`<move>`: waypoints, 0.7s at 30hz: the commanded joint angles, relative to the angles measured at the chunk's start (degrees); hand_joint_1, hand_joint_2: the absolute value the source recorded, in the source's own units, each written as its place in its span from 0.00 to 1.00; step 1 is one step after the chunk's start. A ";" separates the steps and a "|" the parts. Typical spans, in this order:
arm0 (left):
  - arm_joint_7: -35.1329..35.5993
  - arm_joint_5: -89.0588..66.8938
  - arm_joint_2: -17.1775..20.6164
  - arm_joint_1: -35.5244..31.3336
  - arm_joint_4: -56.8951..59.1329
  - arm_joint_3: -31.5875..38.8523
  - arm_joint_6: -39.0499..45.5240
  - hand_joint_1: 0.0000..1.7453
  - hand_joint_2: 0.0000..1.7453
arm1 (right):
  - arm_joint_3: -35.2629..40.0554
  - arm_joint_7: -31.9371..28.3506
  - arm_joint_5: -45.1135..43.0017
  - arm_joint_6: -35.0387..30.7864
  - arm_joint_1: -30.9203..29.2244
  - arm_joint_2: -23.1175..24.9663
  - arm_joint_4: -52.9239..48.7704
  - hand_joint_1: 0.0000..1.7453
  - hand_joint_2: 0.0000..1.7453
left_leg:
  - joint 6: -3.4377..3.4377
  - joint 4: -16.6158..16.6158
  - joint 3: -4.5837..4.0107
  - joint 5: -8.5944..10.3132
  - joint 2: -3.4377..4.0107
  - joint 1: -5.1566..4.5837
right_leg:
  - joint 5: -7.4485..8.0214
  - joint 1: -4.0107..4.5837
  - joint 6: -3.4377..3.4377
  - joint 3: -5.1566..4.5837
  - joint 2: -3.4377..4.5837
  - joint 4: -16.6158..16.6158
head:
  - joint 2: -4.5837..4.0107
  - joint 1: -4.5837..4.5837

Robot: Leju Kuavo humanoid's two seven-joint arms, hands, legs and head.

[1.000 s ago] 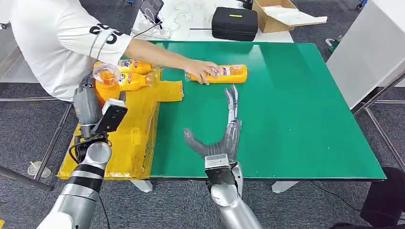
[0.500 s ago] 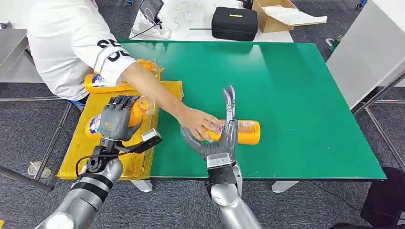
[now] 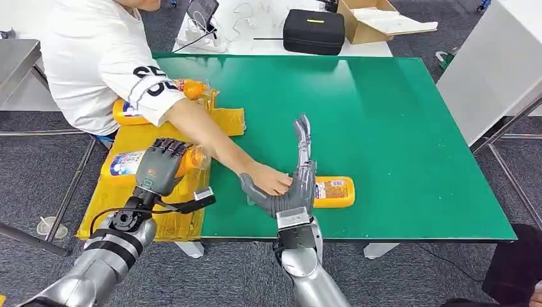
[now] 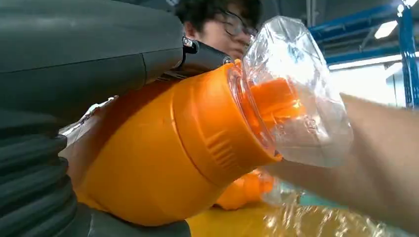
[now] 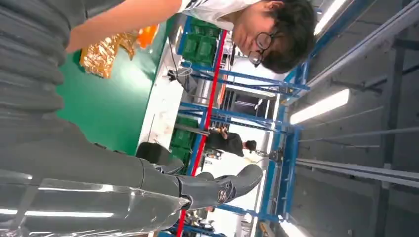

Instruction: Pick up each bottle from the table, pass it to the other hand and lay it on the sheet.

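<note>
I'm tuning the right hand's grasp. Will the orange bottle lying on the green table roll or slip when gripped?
The orange plastic bottle with the printed label lies on its side on the smooth green table, so a nudge would probably roll it. Its glossy surface looks somewhat slippery. It appears rigid, likely holding shape in the right hand.

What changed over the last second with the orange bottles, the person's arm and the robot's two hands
The person's hand slid the orange plastic bottle on the green table from the far side toward the robot, to below the open right hand. The left hand lowered its gripped orange bottle from upright to lying over the yellow sheet. The right hand stayed open, and the other bottles stayed at the sheet's far end.
</note>
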 commanded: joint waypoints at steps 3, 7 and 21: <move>0.30 -0.42 1.72 -4.58 7.36 -4.06 -0.65 1.00 1.00 | 1.25 -0.12 -0.49 0.26 -1.83 -1.75 3.20 0.00 1.00 | 0.06 -0.03 0.25 -0.08 0.05 0.02 | -0.06 0.05 -0.07 0.26 -0.03 -0.04 | 0.00 0.00; -0.81 1.42 1.80 -4.45 8.48 -2.80 -3.29 1.00 1.00 | 1.64 -0.03 -0.64 0.83 -1.90 -1.57 4.02 0.00 1.00 | 0.06 -0.02 0.24 -0.08 0.09 0.02 | -0.05 0.05 -0.06 0.24 0.02 -0.04 | 0.02 0.00; -4.47 7.97 1.77 -3.74 10.00 1.58 -14.40 1.00 1.00 | 2.32 0.49 -0.49 2.90 -1.87 -1.22 5.98 0.00 1.00 | 0.07 -0.04 0.29 -0.10 0.10 0.01 | -0.07 0.05 -0.07 0.29 0.02 -0.06 | 0.00 0.02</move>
